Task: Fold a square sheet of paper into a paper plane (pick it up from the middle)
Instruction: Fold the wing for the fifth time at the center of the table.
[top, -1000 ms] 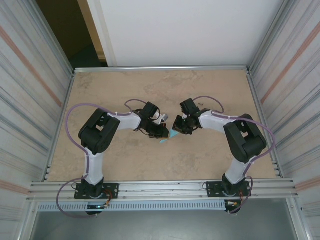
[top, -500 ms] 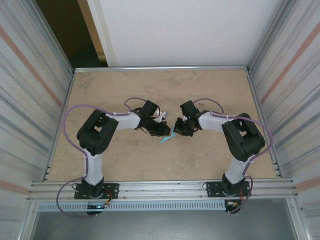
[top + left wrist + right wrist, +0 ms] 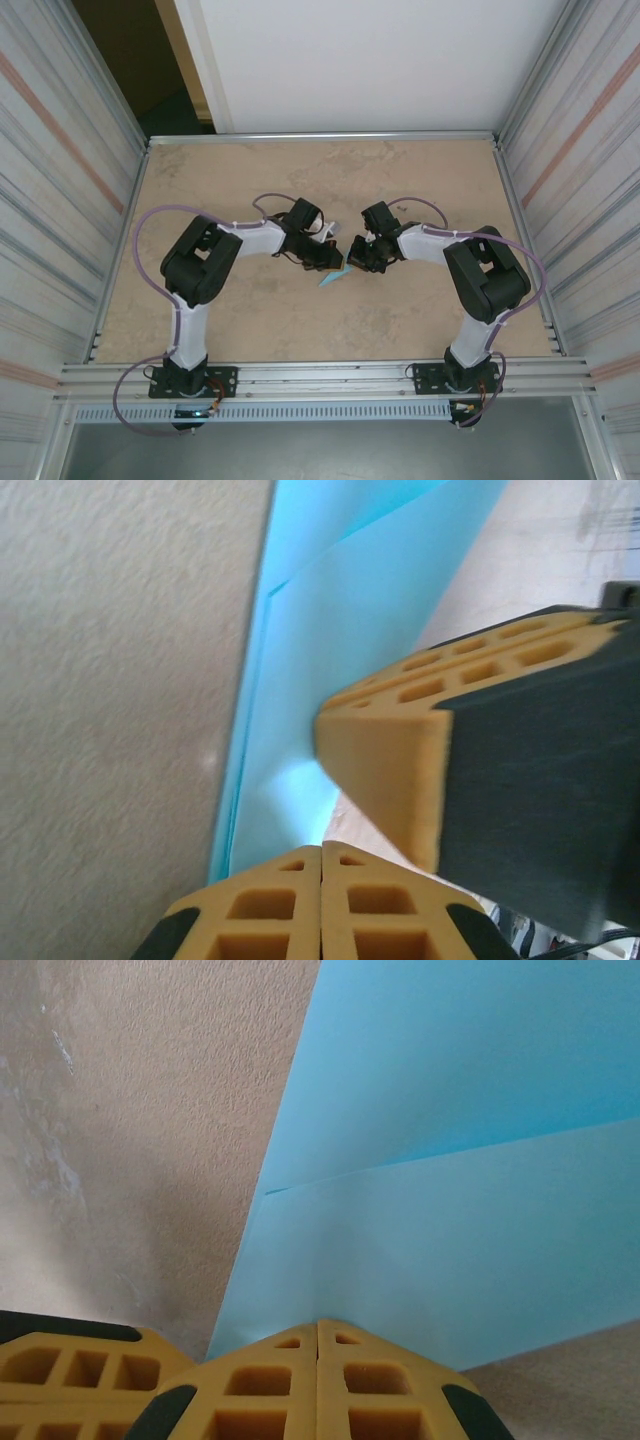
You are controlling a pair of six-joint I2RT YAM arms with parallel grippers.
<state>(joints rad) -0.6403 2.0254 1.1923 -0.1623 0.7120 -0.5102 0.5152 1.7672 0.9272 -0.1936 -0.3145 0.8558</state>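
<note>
Grip, left: the left pincer (image 3: 320,858) is closed down narrow, its two pads pressed flat together, and the edge of the blue paper (image 3: 340,630) is caught at the seam between them.
Grip, right: the right pincer (image 3: 318,1338) is closed just as tightly, its pads met along a single line, and the paper's lower edge is pinched at their tips.
Paper, place: it is held between the two pincers over the middle of the table (image 3: 250,180), with its pointed end directed near and left.
Paper, shape: it is folded in layers, and a crease with an overlapping flap is seen in both wrist views.
Spacing: the pincers are set just beside one another, and one finger (image 3: 400,760) of the right pincer is seen close against the paper.
Table contact: whether the paper touches the table cannot be told.
</note>
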